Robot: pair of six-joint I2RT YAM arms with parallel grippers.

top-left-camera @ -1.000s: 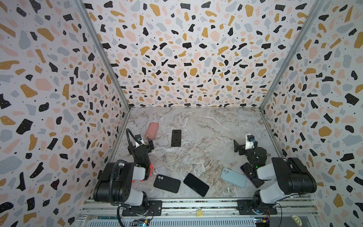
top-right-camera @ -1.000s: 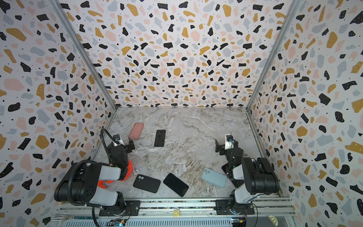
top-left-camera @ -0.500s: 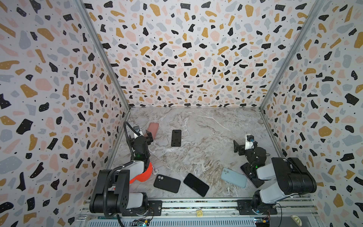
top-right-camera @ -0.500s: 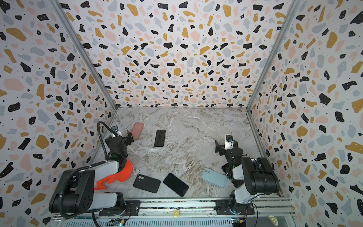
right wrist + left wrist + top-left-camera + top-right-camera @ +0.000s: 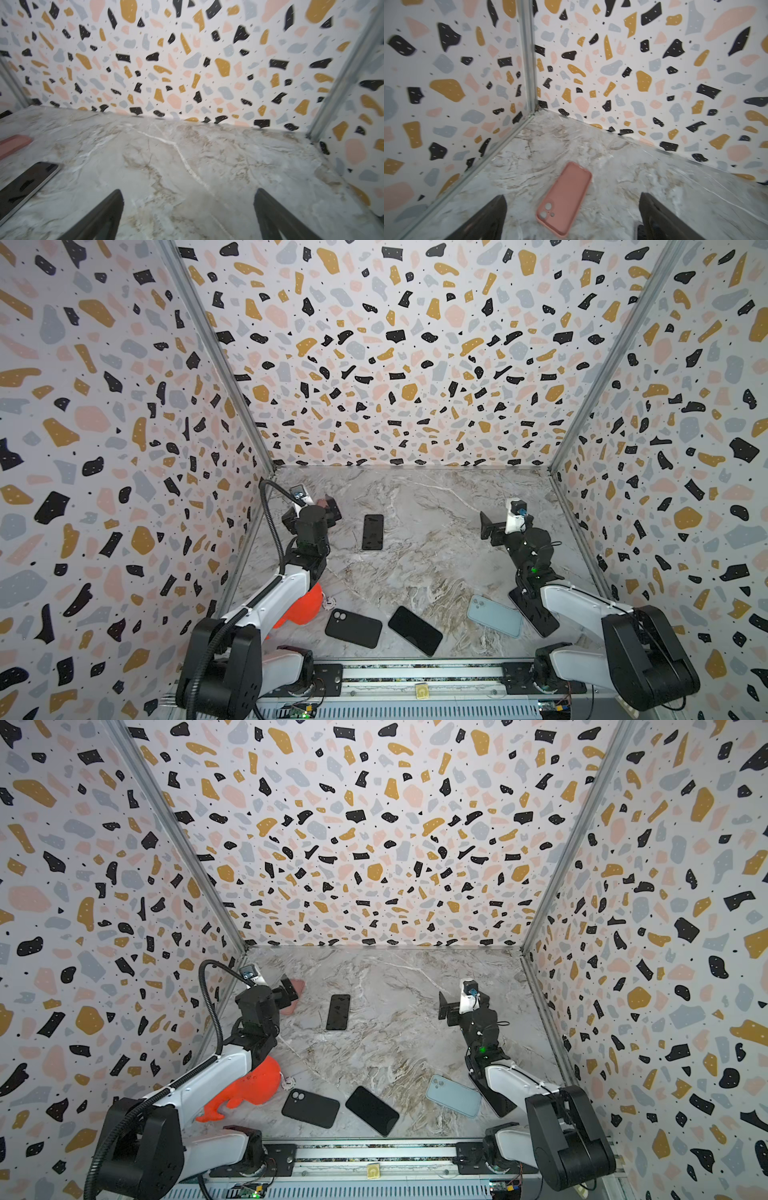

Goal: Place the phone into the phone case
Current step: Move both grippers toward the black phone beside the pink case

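Nearest the rail [image 5: 415, 672] at the counter's front edge lie four flat slabs in a loose row: a black phone case [image 5: 353, 627] with its camera cutout showing, a bare black phone [image 5: 414, 630] just beside it, a pale blue phone [image 5: 494, 615] case, and a further dark slab [image 5: 534, 612] partly under the right arm. An orange object [image 5: 249, 1088] sits at the left end of that row, half hidden by the left arm.

Farther from the rail, about mid-counter [image 5: 436, 556], a second black phone [image 5: 372, 531] lies face up and alone. Which phone pairs with which case cannot be told.

Farthest from the rail on the left, the pink phone case [image 5: 564, 199] lies flat, open side up, camera holes visible. The left end effector [image 5: 572, 216] hovers over it with fingers spread wide, touching nothing. The right end effector [image 5: 188, 216] is likewise spread and empty, above bare counter well apart from the rail.

The pink case looks like soft silicone: light, bendable, grippy, likely to flex if pinched mid-span. Taking it across its short width near one end seems safest. The phones look stiff, smooth and slippery, lying flush on the counter, so an edge grip across the narrow sides, perhaps after nudging one up, is probably needed.
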